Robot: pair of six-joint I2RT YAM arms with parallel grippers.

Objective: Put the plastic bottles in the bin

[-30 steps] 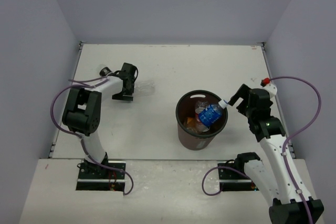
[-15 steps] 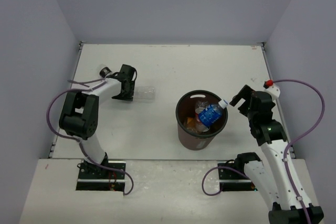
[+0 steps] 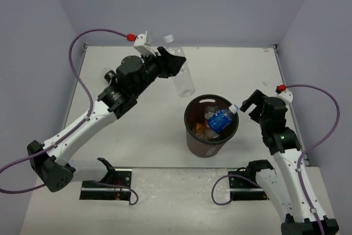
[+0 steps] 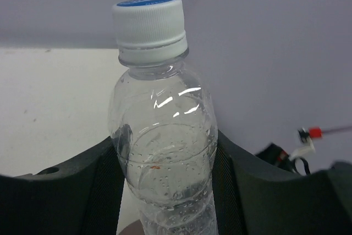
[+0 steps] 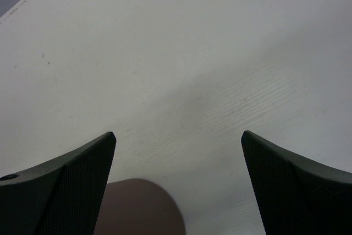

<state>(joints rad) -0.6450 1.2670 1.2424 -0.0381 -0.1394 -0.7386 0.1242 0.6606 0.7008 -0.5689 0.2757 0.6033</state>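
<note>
The left gripper (image 3: pixel 175 63) is clamping a clear, smooth plastic bottle (image 4: pixel 165 152) aloft just behind the round dark bin (image 3: pixel 191 131) — ribbed white cap tilting up and away, base toward the bin — while the right gripper (image 5: pixel 179 141) is gaping wide.

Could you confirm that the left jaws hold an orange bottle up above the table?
Not quite: the bottle in the left jaws is clear, not orange, as the left wrist view shows. The rest stands: it is held up above the table.
</note>
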